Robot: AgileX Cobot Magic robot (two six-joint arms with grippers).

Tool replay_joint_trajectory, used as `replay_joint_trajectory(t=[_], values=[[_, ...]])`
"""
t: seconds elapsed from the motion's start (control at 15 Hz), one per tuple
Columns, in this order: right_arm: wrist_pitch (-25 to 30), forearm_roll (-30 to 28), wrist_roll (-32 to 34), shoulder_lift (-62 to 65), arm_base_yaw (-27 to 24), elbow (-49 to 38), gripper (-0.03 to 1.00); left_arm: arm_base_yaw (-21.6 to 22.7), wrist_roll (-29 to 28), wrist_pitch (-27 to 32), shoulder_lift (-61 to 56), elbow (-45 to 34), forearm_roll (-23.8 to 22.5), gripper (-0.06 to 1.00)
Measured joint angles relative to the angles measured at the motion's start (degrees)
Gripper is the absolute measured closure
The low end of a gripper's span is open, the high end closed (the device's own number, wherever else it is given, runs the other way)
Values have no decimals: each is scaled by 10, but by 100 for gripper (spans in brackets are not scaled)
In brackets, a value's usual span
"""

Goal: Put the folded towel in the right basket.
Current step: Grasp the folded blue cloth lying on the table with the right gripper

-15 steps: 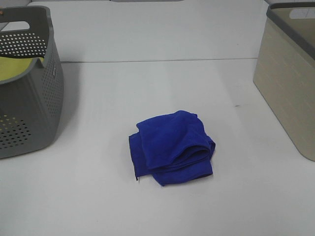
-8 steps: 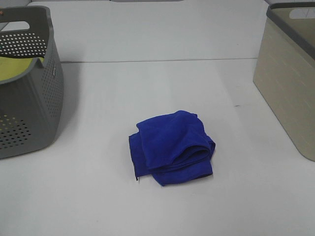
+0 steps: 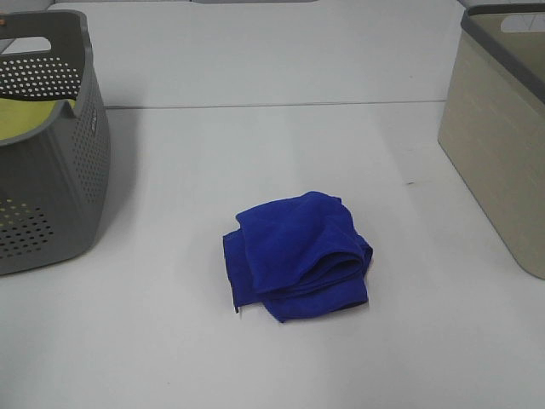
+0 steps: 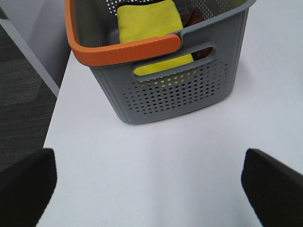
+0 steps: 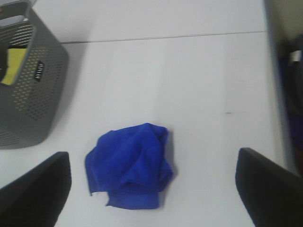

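Observation:
The folded blue towel (image 3: 296, 256) lies on the white table, a little in front of its middle. It also shows in the right wrist view (image 5: 130, 165). The right basket (image 3: 494, 153) is beige with a grey rim and stands at the table's right edge. Neither gripper shows in the exterior view. My right gripper (image 5: 151, 184) is open and empty, well above and in front of the towel. My left gripper (image 4: 149, 179) is open and empty, hovering in front of the grey basket (image 4: 175, 90).
The grey perforated basket (image 3: 85, 153) with an orange handle (image 4: 123, 49) stands at the left and holds a yellow cloth (image 4: 151, 23). The table's left edge drops to dark floor (image 4: 19, 109).

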State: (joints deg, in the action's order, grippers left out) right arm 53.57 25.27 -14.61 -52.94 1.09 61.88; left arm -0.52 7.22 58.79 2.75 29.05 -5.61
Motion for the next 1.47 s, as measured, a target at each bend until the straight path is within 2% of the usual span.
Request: replay_joint_trajectory(t=[0.13,0.27,0.47,0.67,1.07,1.47], values=[[1,104,-52,-105,0,34,7,0,0,0,0,0,0,-4],[12,176,-93,-193,6,53,7,0,0,0,0,0,0,-4],[6,163,-106,-295,72,54,7,0,0,0,0,0,0,-4],[-34,140,-103,-392,138,54,7,0,0,0,0,0,0,-4],[-62,119,-87,-571,144,54,8,0,0,0,0,0,0,-4],[-74,124,-83,-649,144,55,8,0,0,0,0,0,0,-4]])
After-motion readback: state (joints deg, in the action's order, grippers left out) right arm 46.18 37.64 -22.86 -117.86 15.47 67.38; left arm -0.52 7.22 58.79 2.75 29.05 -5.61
